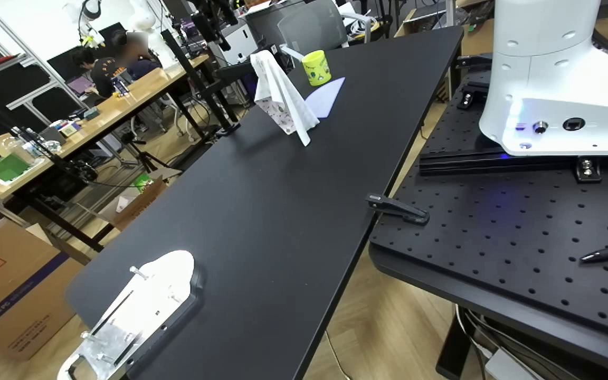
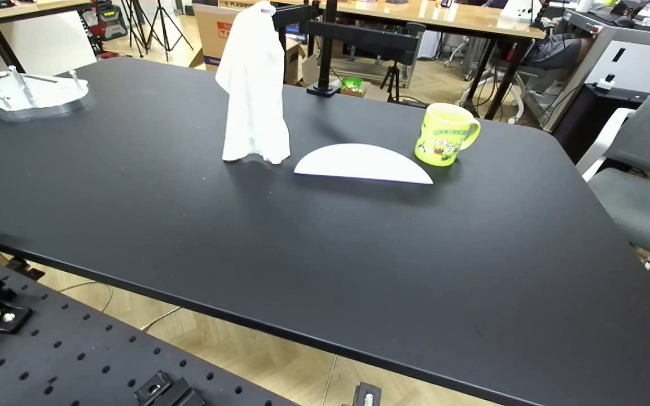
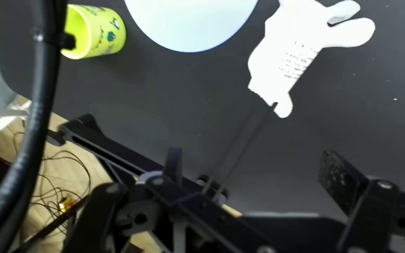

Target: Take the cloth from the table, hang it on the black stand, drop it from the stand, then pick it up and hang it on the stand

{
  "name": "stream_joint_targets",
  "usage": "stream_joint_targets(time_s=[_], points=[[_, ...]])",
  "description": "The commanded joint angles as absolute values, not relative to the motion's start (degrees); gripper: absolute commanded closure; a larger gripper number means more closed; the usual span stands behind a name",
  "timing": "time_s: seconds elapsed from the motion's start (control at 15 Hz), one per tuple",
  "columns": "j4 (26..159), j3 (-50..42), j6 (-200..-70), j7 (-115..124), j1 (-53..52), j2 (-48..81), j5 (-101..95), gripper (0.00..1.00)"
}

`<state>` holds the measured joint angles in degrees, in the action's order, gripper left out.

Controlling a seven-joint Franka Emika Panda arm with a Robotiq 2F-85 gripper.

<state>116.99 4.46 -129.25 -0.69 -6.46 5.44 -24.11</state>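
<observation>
In an exterior view, the robot's smooth white base [image 1: 557, 116] carries a thick, rounded white column [image 1: 544, 31]. In the wrist view, the black two-finger gripper [image 3: 251, 158] has its jaws spread wide apart; a thick black cable [image 3: 37, 112] curves beside it.

In both exterior views, a broad lane runs along the robot's side of the table [image 2: 302, 242] and between the cloth [image 2: 254, 90] and the pegged white oblong object [image 1: 148, 303]. The cloth hangs tall in the way, with the black stand [image 2: 326, 62] and its crossarm [image 2: 364, 36] at the far edge. A slim gap separates the cloth from the pale half-round piece [image 2: 361, 162]; the yellow-green mug [image 2: 445, 134] stands just past that. In the wrist view, two thin rods [image 3: 243, 154] slant between the parted fingers of the gripper [image 3: 253, 163]
</observation>
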Motion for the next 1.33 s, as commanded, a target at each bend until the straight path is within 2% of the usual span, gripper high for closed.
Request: stream_joint_targets(time_s=[0.0, 0.87, 1.27], points=[[124.25, 5.06, -136.7, -6.61, -5.66, 3.01, -17.52, 0.0], [134.66, 4.47, -134.76, -2.9, -5.23, -6.18, -15.01, 0.0], [135.47, 2.16, -134.87, -5.13, -2.39, -5.59, -13.37, 0.0]])
